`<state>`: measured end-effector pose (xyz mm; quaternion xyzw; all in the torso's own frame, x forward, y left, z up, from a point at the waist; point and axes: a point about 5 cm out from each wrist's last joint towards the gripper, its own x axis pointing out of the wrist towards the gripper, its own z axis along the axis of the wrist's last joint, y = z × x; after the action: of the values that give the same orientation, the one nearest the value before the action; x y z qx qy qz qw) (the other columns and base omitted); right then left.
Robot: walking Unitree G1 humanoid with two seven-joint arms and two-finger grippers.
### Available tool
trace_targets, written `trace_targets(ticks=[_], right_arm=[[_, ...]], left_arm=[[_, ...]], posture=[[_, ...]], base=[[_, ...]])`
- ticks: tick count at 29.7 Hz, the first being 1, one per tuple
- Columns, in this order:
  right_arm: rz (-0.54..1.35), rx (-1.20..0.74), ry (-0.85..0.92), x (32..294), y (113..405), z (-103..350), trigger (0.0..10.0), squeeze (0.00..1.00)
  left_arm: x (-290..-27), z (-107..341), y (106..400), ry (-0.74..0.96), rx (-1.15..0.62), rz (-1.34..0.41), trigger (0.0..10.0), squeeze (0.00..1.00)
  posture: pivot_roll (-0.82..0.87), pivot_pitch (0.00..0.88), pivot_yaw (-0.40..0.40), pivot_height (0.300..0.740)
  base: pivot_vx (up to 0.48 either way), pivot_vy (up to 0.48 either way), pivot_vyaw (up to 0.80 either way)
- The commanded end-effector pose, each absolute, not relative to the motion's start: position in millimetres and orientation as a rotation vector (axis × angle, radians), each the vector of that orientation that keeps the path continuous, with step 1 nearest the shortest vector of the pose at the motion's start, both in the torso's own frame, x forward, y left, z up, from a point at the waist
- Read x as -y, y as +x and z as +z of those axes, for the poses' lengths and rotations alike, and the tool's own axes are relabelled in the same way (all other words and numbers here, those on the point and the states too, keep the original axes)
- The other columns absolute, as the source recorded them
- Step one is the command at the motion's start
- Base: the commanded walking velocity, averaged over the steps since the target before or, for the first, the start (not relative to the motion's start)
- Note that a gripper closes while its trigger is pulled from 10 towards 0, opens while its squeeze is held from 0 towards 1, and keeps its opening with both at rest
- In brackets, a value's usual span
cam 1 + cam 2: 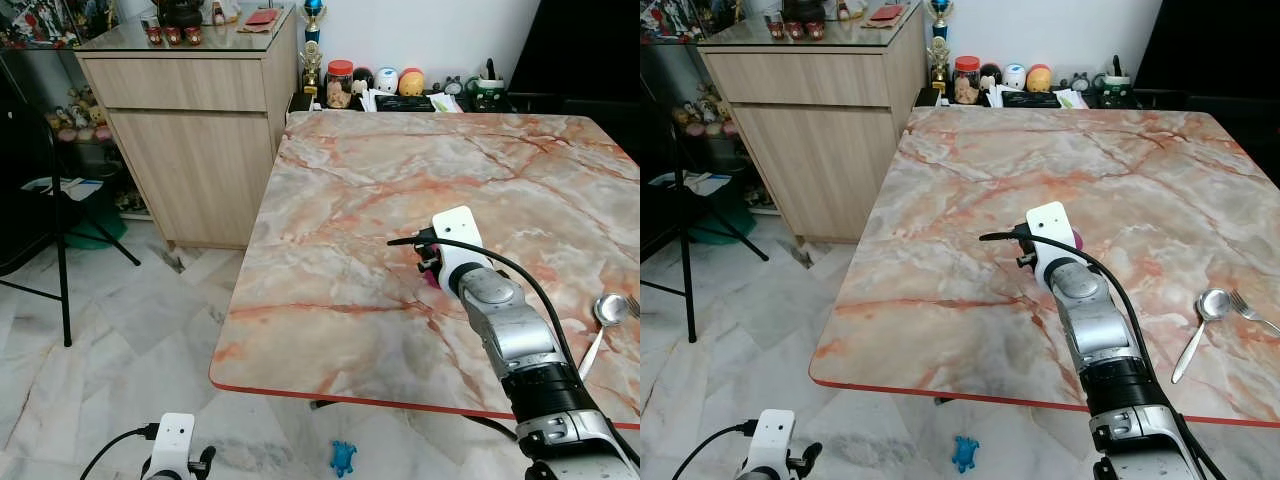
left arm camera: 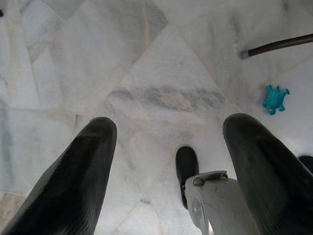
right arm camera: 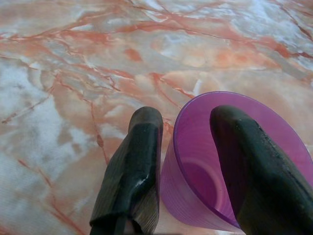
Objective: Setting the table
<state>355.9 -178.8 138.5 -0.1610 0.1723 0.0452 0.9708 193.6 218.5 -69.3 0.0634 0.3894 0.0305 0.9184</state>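
The left gripper (image 2: 166, 161) hangs low over the tiled floor (image 2: 146, 73), fingers spread wide, near a small blue toy (image 1: 343, 458). Above, the right gripper (image 3: 188, 161) reaches over the marble table (image 1: 400, 180), open around the wall of a purple cup (image 3: 195, 166), one finger inside, one outside. A spoon (image 1: 1200, 325) and fork (image 1: 1252, 310) lie to its right. Beyond stands a wooden cabinet (image 1: 190, 130).

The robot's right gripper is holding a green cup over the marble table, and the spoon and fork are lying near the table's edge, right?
Not quite: the cup is purple, not green, as the right wrist view shows. The right gripper is still open around its wall over the marble table, with the spoon and fork nearby.
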Motion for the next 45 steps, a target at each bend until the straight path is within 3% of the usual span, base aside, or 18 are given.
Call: trace_targets(ticks=[1,2,4,5,6,7,11,13,14,15,27,34,35,36,37,45], right_arm=[[0.089,-0.359,-0.321,178.7,357.3,138.7,3.6,0.00],[0.089,-0.361,-0.321,178.6,357.2,138.3,2.9,0.00],[0.089,-0.362,-0.320,178.6,357.1,138.0,2.7,0.00],[0.093,-0.366,-0.321,178.2,357.0,137.4,3.9,0.00],[0.093,-0.366,-0.321,178.2,357.0,137.4,3.9,0.00],[0.095,-0.370,-0.322,177.7,356.8,136.5,10.0,0.00],[0.096,-0.371,-0.321,177.4,356.8,136.2,10.0,0.00],[0.098,-0.370,-0.320,177.2,356.8,136.2,4.5,0.00],[0.098,-0.370,-0.320,177.2,356.8,136.2,4.5,0.00],[0.099,-0.369,-0.319,177.1,356.9,136.2,0.3,0.00],[0.098,-0.316,-0.324,174.2,358.7,142.4,0.0,0.00],[0.075,-0.031,-0.208,161.8,353.0,166.9,0.0,0.00],[0.081,0.023,-0.202,158.5,348.0,168.9,7.3,0.00],[0.081,0.023,-0.202,158.5,348.0,168.9,7.3,0.00],[0.084,0.070,-0.179,155.7,342.9,169.9,10.0,0.00],[0.017,0.240,-0.088,148.9,303.2,156.0,10.0,0.00]], left_arm=[[-219.6,-71.9,188.9,0.128,-0.823,0.065,10.0,0.00],[-219.6,-71.9,188.9,0.128,-0.823,0.065,10.0,0.00],[-219.6,-71.9,188.9,0.128,-0.823,0.065,10.0,0.00],[-219.6,-71.9,188.9,0.128,-0.823,0.066,10.0,0.00],[-219.6,-71.9,188.9,0.128,-0.823,0.066,10.0,0.00],[-219.6,-71.8,189.1,0.128,-0.822,0.065,10.0,0.00],[-219.4,-71.8,189.3,0.129,-0.821,0.064,10.0,0.00],[-219.0,-71.7,189.5,0.128,-0.820,0.063,10.0,0.00],[-219.0,-71.7,189.5,0.128,-0.820,0.063,10.0,0.00],[-219.0,-71.7,189.5,0.128,-0.820,0.063,10.0,0.00],[-218.8,-71.7,189.5,0.128,-0.820,0.066,10.0,0.00],[-218.0,-71.9,189.4,0.125,-0.818,0.067,10.0,0.00],[-217.8,-72.0,189.2,0.124,-0.819,0.067,10.0,0.00],[-217.8,-72.0,189.2,0.124,-0.819,0.067,10.0,0.00],[-217.8,-72.1,189.0,0.123,-0.819,0.067,10.0,0.00],[-218.7,-72.5,187.9,0.123,-0.821,0.069,10.0,0.00]], posture=[[0.07,0.018,0.014,0.740],[0.08,0.019,0.015,0.740],[0.08,0.019,0.015,0.740],[0.08,0.018,0.015,0.740],[0.08,0.018,0.015,0.740],[0.08,0.019,0.015,0.740],[0.08,0.019,0.015,0.740],[0.07,0.018,0.014,0.740],[0.07,0.018,0.014,0.740],[0.07,0.018,0.014,0.740],[0.08,0.018,0.013,0.740],[0.07,0.015,0.009,0.740],[0.08,0.015,0.008,0.740],[0.08,0.015,0.008,0.740],[0.08,0.015,0.008,0.740],[0.08,0.013,0.006,0.740]], base=[[0.000,0.000,0.00],[0.000,0.000,0.00],[0.000,0.000,0.00],[0.000,0.000,0.00],[0.000,0.000,0.00],[0.000,0.000,0.00],[0.000,0.000,0.00],[0.000,0.000,0.00],[0.000,0.000,0.00],[0.000,0.000,0.00],[0.000,0.000,0.00],[0.000,0.000,0.00],[0.000,0.000,0.00],[0.000,0.000,0.00],[0.000,0.000,0.00],[0.000,0.000,0.00]])
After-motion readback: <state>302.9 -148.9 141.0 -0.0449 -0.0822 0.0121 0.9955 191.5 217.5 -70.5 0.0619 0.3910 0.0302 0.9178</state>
